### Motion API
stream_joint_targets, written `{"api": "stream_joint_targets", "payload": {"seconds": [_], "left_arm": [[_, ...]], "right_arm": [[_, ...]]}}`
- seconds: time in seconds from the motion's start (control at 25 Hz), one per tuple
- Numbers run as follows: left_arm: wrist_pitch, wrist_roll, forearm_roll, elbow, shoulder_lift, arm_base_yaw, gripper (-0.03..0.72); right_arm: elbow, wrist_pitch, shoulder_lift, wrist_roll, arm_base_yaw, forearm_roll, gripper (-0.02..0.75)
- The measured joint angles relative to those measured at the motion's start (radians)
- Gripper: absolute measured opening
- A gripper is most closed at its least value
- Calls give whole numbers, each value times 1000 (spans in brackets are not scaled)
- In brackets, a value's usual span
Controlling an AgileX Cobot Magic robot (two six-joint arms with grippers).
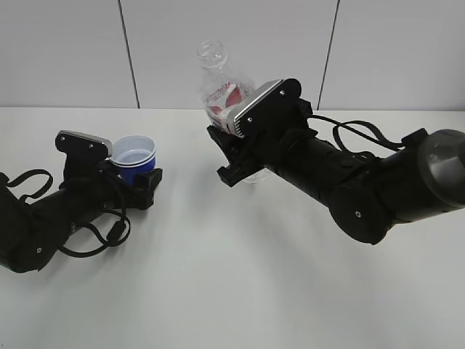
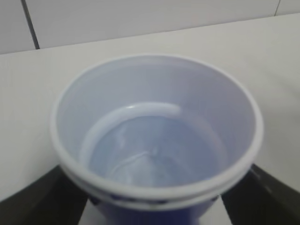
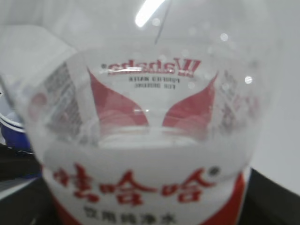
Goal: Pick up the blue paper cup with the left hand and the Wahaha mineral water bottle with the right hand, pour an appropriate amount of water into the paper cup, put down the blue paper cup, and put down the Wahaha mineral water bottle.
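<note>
The blue paper cup (image 1: 135,158) sits upright between the jaws of my left gripper (image 1: 142,179), which is open around its lower body at the left of the table. In the left wrist view the cup (image 2: 157,93) fills the frame, with clear water (image 2: 154,150) in its bottom, and the gripper (image 2: 152,213) has dark fingers (image 2: 28,201) on both sides. My right gripper (image 1: 234,155) is shut on the Wahaha bottle (image 1: 221,87), which is nearly upright, capless and leaning slightly left. The bottle's label (image 3: 140,187) fills the right wrist view, between the jaws of the gripper (image 3: 145,211).
The white table (image 1: 232,291) stretches to the front and between the two arms. A pale panelled wall (image 1: 73,51) with dark seams stands behind the table's far edge. The blue cup also shows at the left edge of the right wrist view (image 3: 9,127).
</note>
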Motion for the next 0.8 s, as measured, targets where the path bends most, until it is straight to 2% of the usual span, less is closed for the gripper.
{"api": "stream_joint_targets", "payload": {"seconds": [0.24, 0.56, 0.8], "left_arm": [[-17, 0, -14, 91, -10, 0, 657], [-74, 0, -52, 290, -132, 0, 657], [-78, 0, -59, 432, -305, 0, 651]], "right_arm": [[0, 0, 0, 2, 0, 31, 494], [-14, -17, 37, 19, -11, 219, 494], [-83, -17, 125, 108, -61, 279, 494]]}}
